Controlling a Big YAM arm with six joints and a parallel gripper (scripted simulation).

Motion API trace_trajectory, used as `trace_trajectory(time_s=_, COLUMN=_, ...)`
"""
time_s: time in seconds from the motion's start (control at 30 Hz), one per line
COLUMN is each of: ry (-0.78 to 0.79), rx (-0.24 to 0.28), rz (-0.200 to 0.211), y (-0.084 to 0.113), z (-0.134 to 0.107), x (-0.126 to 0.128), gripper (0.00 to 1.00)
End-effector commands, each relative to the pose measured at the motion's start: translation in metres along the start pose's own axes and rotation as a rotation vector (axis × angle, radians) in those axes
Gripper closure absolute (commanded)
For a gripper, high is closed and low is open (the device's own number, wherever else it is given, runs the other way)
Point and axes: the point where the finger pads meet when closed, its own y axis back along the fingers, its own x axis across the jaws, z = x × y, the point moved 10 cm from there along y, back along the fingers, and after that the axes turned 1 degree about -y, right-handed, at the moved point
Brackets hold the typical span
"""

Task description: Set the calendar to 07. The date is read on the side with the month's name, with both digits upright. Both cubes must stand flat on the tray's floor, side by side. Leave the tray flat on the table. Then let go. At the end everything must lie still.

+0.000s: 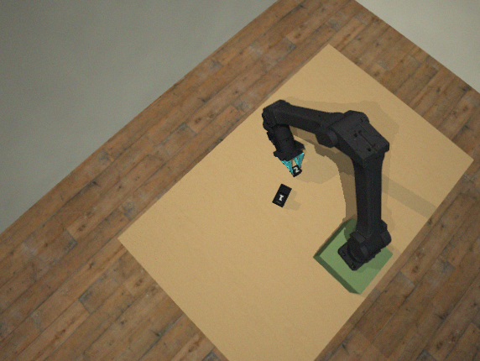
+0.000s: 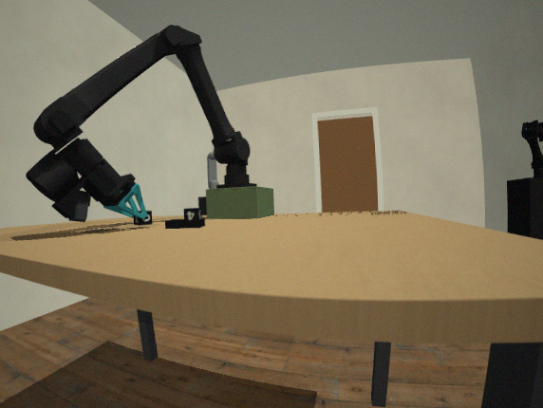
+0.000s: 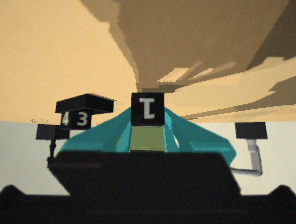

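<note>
My gripper [image 1: 294, 167] [image 2: 142, 216] [image 3: 147, 112] is shut on a black cube [image 1: 297, 170] [image 2: 138, 220] [image 3: 146, 109], low over or at the table. The held cube shows a 2 on top in the top view and a 1, upside down in the picture, in the wrist view. The black tray [image 1: 285, 189] [image 2: 174, 224] [image 3: 101, 104] lies a short way from the held cube. The other black cube [image 1: 280, 197] [image 2: 192, 215] [image 3: 75, 120] stands at one end of the tray, with a 1 on top and 4 and 3 on its sides. The month's name cannot be made out.
The arm's base stands on a green block [image 1: 354, 283] [image 2: 239, 203] near the table edge. The table [image 1: 235, 260] [image 2: 332, 266] reaches beyond the tray. Another dark arm [image 2: 533, 147] stands on a pedestal far off.
</note>
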Motion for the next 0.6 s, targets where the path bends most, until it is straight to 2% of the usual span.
trace_trajectory(time_s=0.0, ry=0.015, rx=-0.026, rz=-0.005, y=0.0055, z=0.0113, x=0.0032, gripper=0.73)
trace_trajectory(time_s=0.57, ry=0.015, rx=-0.031, rz=-0.005, y=0.0029, z=0.0166, x=0.0034, gripper=0.73)
